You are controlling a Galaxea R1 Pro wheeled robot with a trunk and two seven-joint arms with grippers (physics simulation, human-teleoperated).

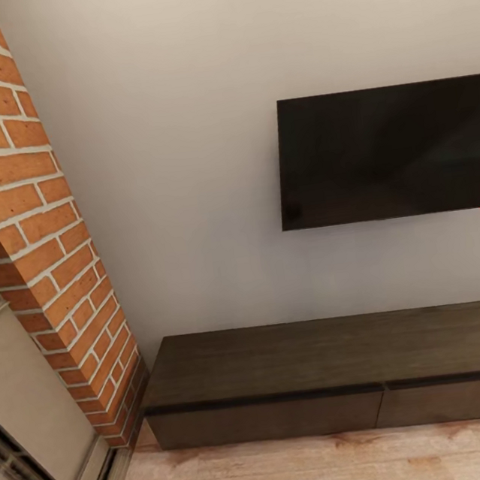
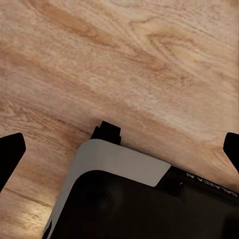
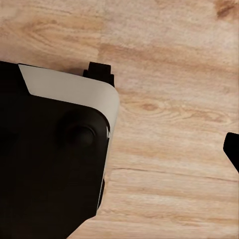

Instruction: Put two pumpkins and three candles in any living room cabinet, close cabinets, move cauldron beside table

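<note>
Cabinet (image 1: 286, 359) top bare from 5 to 6 o'clock; its 2 drawer fronts shut. Brick pillar (image 1: 36, 244) obstructs at 9 o'clock. Television (image 1: 387, 152) overhangs at 2 o'clock.

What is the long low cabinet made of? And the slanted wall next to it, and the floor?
The cabinet looks like dark brown wood with a matte finish; faint grain lines run along its top. The slanted wall looks like rough orange-red brick with pale mortar lines between the blocks. The floor looks like light wooden planks, with wavy grain and knots that show in the wrist views. As rendered pictures, these are only looks.
</note>
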